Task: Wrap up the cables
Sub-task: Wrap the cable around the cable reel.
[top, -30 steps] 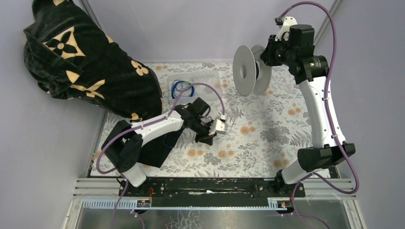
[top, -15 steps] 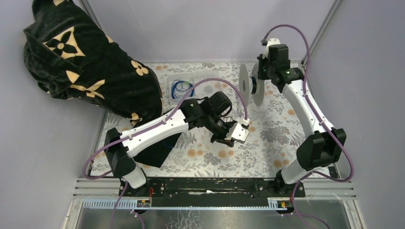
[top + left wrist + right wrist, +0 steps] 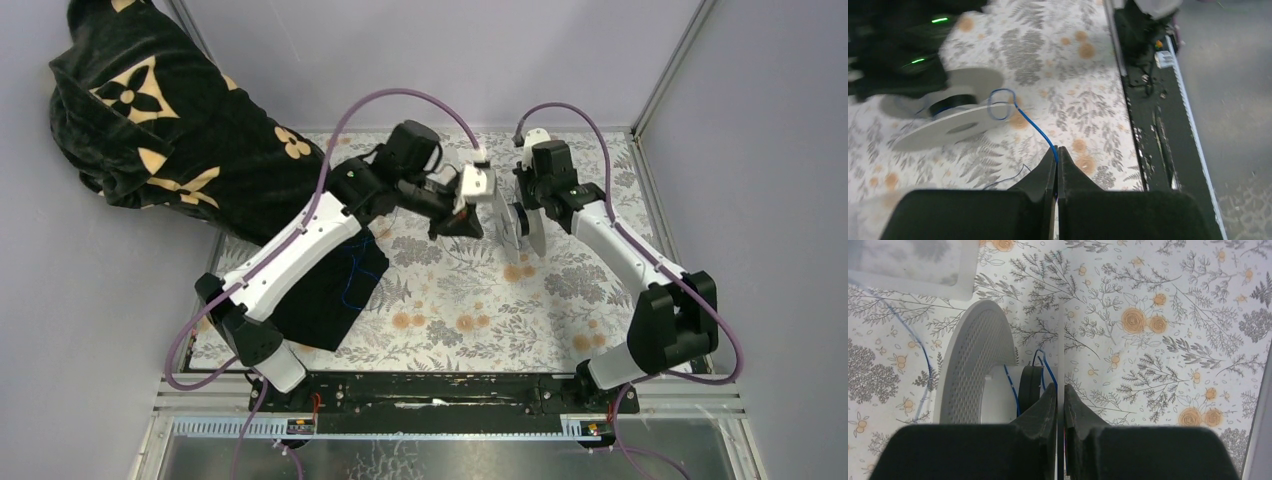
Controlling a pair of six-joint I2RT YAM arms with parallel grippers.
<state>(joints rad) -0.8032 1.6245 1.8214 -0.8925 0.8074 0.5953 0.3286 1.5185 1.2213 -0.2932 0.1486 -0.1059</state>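
At 8 o'clock on the table (image 3: 560,290), nearest the arm bases, a black cloth (image 3: 325,305) lay flat with a thin blue strand (image 3: 347,290) straggling across it. Farther in, near 12 o'clock, the left fingers (image 3: 1054,161) were shut tight on a blue cable (image 3: 1035,128). From their tips the cable ran away to a small loop close to the rim of a white spool (image 3: 948,131). The spool sat tilted at about 1 o'clock, just beside the left fingers; I could not tell whether it touched the table. The right fingers (image 3: 1052,396) were clamped on the thin edge of one flange, and blue turns showed on the hub between the flanges. A second strand (image 3: 917,342) trailed over the table beside the spool, toward the corner of a clear tray (image 3: 923,270). At 10 o'clock, past the table's edge, a black flowered garment (image 3: 150,110) lay heaped.
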